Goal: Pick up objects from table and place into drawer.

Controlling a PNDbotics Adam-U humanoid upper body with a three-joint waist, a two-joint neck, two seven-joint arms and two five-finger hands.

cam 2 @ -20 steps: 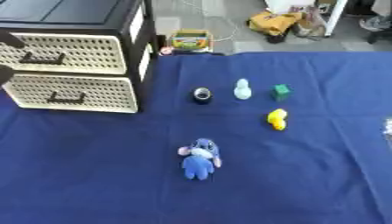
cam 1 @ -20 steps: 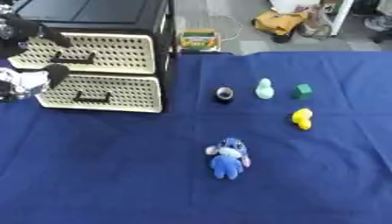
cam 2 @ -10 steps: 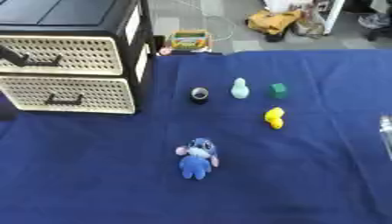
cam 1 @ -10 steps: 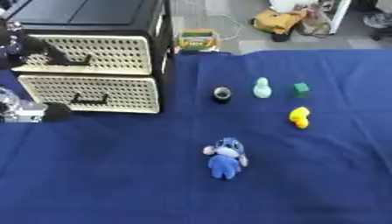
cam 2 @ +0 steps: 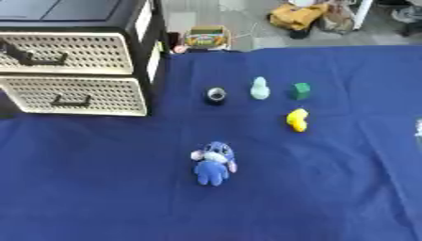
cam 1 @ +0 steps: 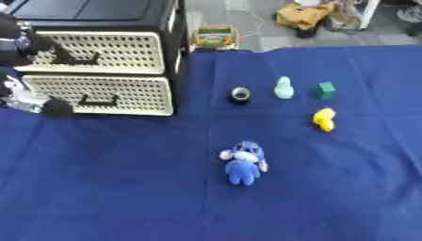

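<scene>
Left hand (cam 1: 33,101) sits at 9 o'clock, right by the lower drawer (cam 1: 99,94) of the cream drawer unit (cam 1: 91,70); can't tell what its fingers are doing. Blue plush (cam 1: 243,162) lies dead centre on the blue cloth (cam 1: 124,188). Toward 1 o'clock: black ring (cam 1: 240,95), pale green figure (cam 1: 283,88), green cube (cam 1: 326,90), yellow duck (cam 1: 324,119). Right hand is barely showing.

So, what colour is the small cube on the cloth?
Green cube, clearest in the left eye view.

The left hand (cam 1: 33,101) shows at the left edge, its pose unclear; right barely visible
</scene>
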